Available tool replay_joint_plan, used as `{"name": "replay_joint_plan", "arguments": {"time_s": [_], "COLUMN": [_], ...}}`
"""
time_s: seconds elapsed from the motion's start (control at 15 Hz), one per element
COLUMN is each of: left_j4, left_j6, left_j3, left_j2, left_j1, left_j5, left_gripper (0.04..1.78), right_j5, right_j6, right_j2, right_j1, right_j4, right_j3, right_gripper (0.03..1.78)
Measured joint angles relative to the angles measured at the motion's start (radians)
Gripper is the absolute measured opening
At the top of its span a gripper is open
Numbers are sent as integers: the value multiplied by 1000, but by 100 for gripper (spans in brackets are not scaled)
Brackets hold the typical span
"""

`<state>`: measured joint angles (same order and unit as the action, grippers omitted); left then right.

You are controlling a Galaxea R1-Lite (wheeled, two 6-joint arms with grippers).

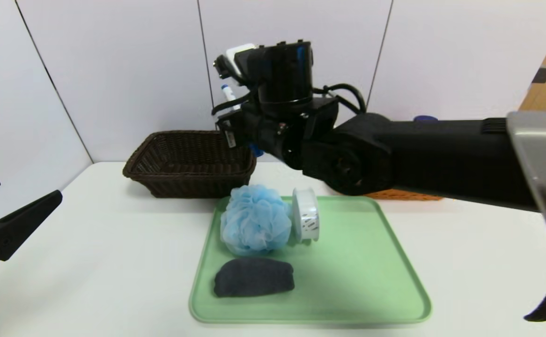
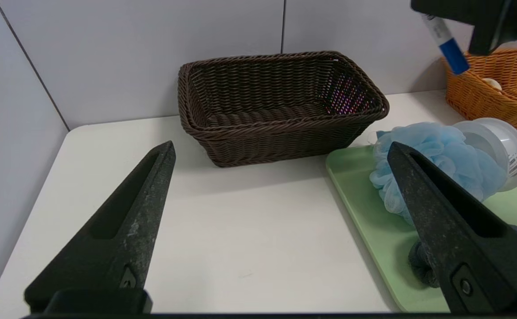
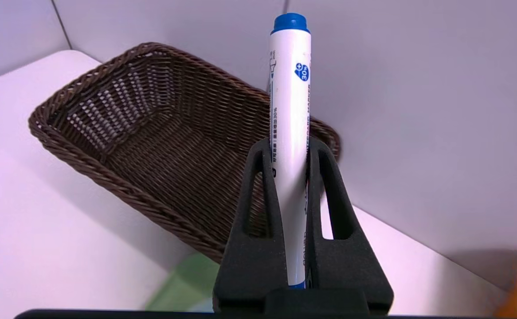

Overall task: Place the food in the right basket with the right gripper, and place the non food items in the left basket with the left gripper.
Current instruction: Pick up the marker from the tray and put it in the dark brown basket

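On the green tray (image 1: 371, 262) nearest the robot lie a dark cloth (image 1: 254, 277), a blue bath pouf (image 1: 255, 225) and a white reel (image 1: 306, 215). At the near left, the left gripper (image 2: 280, 155) hovers wide open and empty. Beyond, the right gripper (image 3: 290, 146) is clamped on a blue-capped whiteboard marker (image 3: 289, 110) above the dark wicker basket's (image 1: 188, 161) right end. A clean drop likely calls for centring over the basket before releasing. The orange basket (image 2: 498, 97) sits farther right
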<state>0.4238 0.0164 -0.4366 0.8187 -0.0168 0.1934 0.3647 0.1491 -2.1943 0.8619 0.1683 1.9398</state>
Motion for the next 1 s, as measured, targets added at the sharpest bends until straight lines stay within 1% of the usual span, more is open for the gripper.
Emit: {"name": "replay_joint_plan", "arguments": {"time_s": [0.2,0.33,0.73,1.0], "left_j4": [0,0,0,0], "left_j6": [-1,-1,-2,-3], "left_j3": [4,6,7,7], "left_j2": [5,6,8,8], "left_j1": [0,0,0,0], "left_j5": [0,0,0,0], "left_gripper": [169,169,169,169], "right_j5": [-1,-2,-3,-2], "right_j6": [3,18,42,79], "right_j2": [-80,-120,-177,-186], "right_j1": [10,6,-17,-28], "right_j4": [61,98,124,146], "right_j3": [13,16,21,21], "right_gripper": [16,16,16,17]}}
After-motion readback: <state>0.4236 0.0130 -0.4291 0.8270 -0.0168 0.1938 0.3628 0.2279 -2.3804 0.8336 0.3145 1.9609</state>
